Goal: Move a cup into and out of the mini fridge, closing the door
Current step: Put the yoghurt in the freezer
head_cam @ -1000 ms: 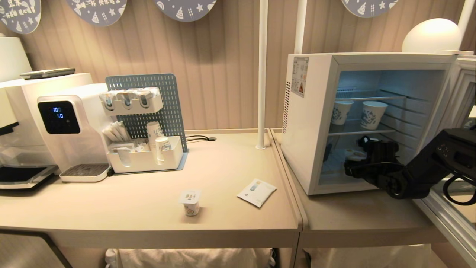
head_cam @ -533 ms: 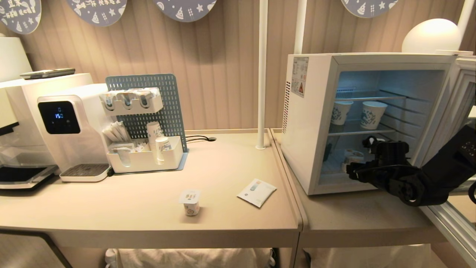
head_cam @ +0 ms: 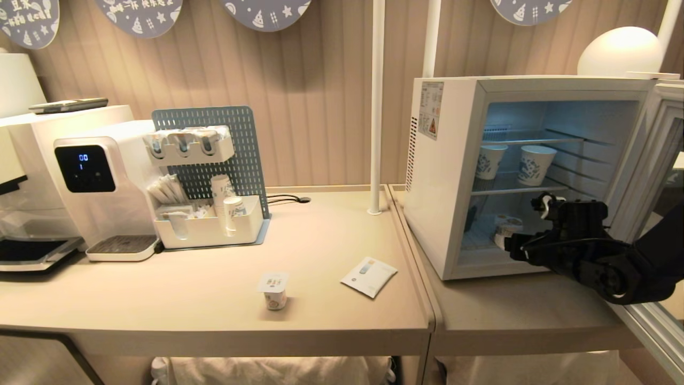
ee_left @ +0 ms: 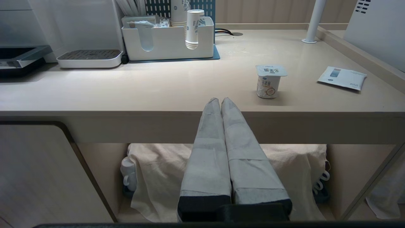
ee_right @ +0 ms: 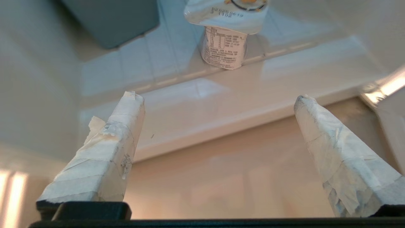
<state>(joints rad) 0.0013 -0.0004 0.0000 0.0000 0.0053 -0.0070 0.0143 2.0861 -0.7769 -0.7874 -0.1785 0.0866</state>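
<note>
The right gripper [head_cam: 526, 227] is hovering at the mouth of the mini fridge [head_cam: 446, 176], its taped fingers [ee_right: 121, 126] spread wide with nothing between them. Just ahead of them a foil-lidded yogurt cup [ee_right: 225, 38] is standing upright on the fridge floor, apart from both fingers; judging from the gap, this is a cup set down inside and let go of (or one about to be picked up, the frames alone not deciding). In the head view it is sitting at about 9 o'clock from the gripper, low in the cabinet, under the wire shelf [head_cam: 513, 187] that is carrying two printed paper cups [head_cam: 537, 164].

The door [head_cam: 660, 149] is standing swung open at 3 o'clock of the cabinet, leaving room for the arm to reach in; closing it looks like a step not yet done.

A second yogurt cup [head_cam: 274, 291] is waiting upright on the counter [head_cam: 160, 299] at roughly 9 o'clock from the fridge, with a flat white sachet [head_cam: 369, 276] near it.

The left gripper [ee_left: 221, 104] is parked below the counter's front edge, fingers pressed together, holding nothing.
</note>
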